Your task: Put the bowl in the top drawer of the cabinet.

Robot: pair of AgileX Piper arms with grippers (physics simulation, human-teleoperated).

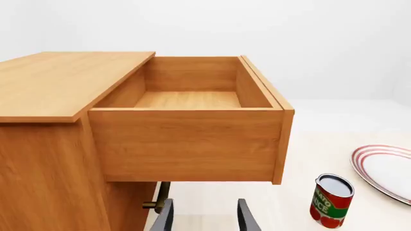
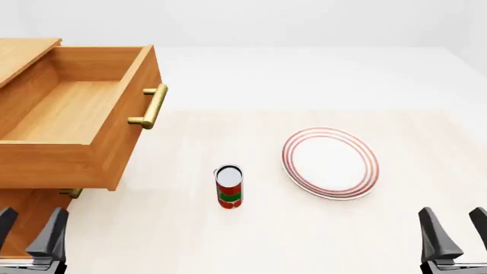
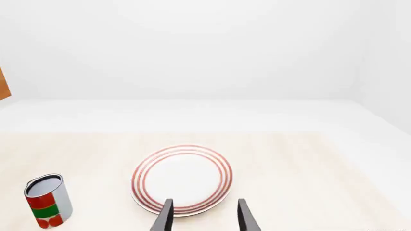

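Standing pulled out at the left, the top drawer (image 2: 76, 114) awaits a bowl no view shows, both the left gripper (image 2: 31, 234) and right gripper (image 2: 454, 231) spread and holding nothing, so finding it comes next.

The cabinet (image 2: 23, 57) looks like light-brown wood with a smooth, matt grain, and so does the top drawer (image 2: 72, 114) pulled out of it. On that drawer's front, the bar handle (image 2: 152, 107) has a brassy metal sheen. Right of the cabinet, the can (image 2: 228, 186) shows a shiny metal lid and a printed red-and-green label. Beyond it, the plate (image 2: 330, 162) looks smooth, glossy white with red rings. The table (image 2: 228, 240) is pale, matt and faintly grained.
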